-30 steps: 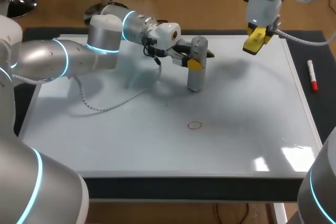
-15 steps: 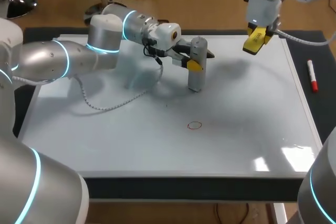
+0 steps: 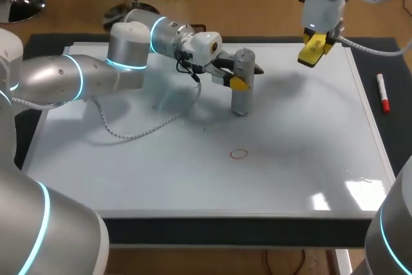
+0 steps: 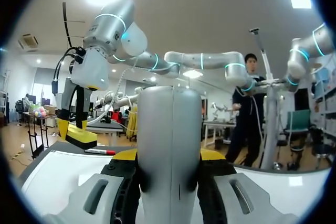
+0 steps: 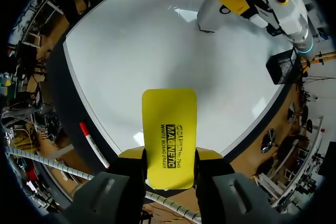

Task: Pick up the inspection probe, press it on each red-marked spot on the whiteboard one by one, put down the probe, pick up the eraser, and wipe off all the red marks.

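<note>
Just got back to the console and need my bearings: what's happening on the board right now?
The left gripper is shut on the grey probe, held upright with its lower end at the whiteboard, away from the one red mark visible. The right gripper holds the yellow eraser above the board's far right corner.
</note>
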Controlling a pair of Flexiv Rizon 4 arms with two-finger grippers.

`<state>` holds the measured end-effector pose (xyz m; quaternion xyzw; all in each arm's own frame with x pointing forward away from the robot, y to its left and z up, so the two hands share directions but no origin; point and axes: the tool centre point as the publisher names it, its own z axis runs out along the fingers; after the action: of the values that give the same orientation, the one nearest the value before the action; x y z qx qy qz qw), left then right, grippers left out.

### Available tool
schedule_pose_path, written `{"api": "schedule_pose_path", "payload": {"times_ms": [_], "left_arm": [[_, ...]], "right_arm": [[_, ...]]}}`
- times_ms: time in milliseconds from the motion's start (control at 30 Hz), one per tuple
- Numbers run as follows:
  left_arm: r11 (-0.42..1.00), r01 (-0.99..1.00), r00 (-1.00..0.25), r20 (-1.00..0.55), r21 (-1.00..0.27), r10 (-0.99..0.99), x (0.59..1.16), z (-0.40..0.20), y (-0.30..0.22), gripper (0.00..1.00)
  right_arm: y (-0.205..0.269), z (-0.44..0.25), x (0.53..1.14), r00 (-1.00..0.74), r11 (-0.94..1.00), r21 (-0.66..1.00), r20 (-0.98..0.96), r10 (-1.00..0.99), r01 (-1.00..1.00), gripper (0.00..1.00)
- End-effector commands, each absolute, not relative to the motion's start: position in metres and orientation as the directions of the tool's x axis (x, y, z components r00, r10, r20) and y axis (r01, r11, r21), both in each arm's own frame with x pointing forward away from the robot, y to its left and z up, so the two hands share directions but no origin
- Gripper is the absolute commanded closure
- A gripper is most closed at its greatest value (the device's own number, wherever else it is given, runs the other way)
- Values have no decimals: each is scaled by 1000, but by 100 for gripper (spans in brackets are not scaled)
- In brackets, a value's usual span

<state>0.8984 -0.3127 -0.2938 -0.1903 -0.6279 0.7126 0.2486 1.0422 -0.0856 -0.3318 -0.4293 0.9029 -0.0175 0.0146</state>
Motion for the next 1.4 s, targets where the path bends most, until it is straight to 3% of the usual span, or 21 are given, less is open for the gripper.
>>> {"api": "schedule_pose_path", "payload": {"times_ms": [33, 867, 1400], "left_arm": [[-86, -111, -810, 40, -990, 585, 894, -292, -312, 100], [-85, -105, -806, 35, -991, 590, 892, -291, -312, 100], [-75, -61, -874, 17, -995, 486, 905, -244, -286, 100]], "right_arm": [[-86, -331, 1042, -630, 629, -46, -8, -777, -776, 100], [-86, -331, 1042, -630, 629, -46, -8, -777, -776, 100], [-86, -331, 1042, -630, 629, -46, -8, -777, -776, 100]]}}
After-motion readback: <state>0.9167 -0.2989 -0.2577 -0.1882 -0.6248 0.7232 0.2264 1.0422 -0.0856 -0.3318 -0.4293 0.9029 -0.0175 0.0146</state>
